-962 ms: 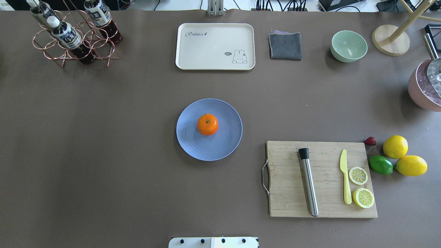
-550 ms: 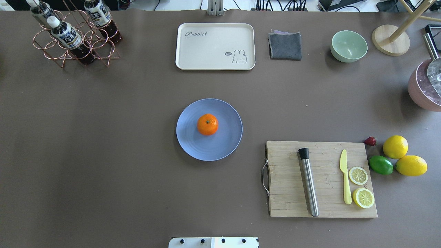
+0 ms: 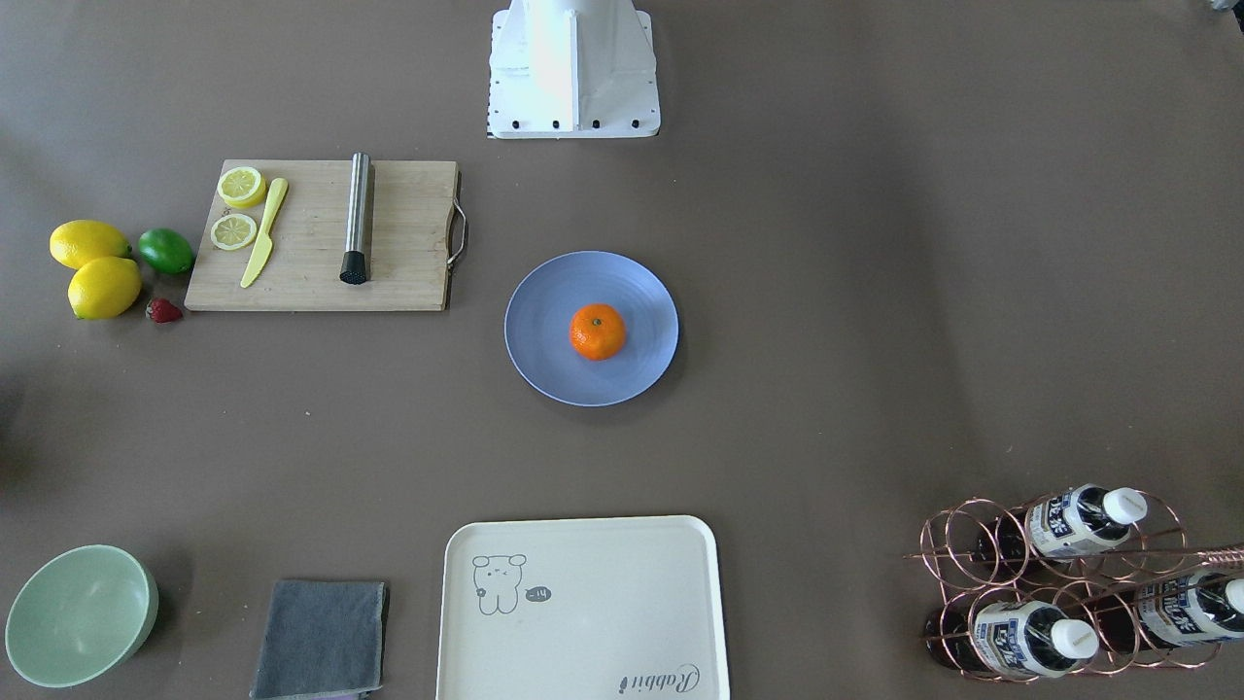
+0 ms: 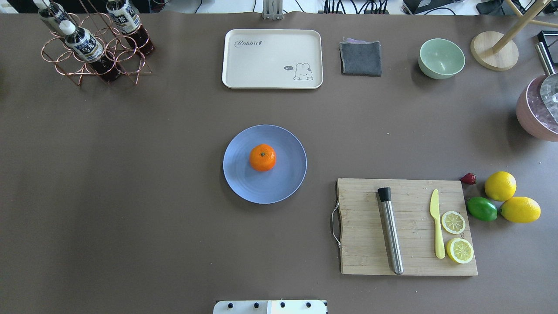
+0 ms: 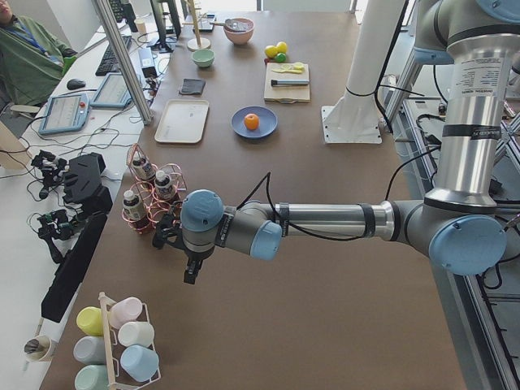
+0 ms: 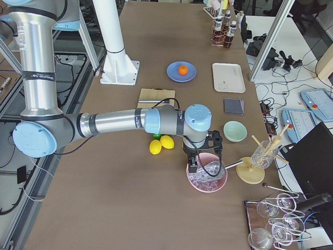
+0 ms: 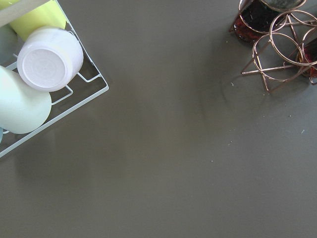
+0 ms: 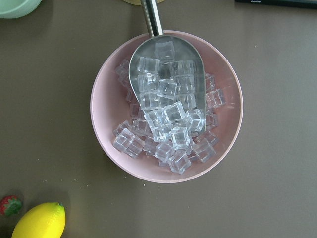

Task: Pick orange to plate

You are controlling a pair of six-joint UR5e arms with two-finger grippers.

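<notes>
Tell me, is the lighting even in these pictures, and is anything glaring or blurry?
Overhead view: soft, even light; the orange casts only a faint shadow on the plate. Front-facing view: the white robot base is washed out by glare. Right wrist view: sharp, with bright glints on the ice cubes and metal scoop. Left wrist view: the cups in the corner look slightly soft.

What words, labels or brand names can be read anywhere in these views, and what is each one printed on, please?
"Rabbit": in script in one corner of the cream tray.
Speech bubble beside the rabbit drawing on that tray: too small to read with certainty.
Labels on the bottles: characters too blurred to read.
Printed bands on the left arm and the right arm: too small to read.
</notes>
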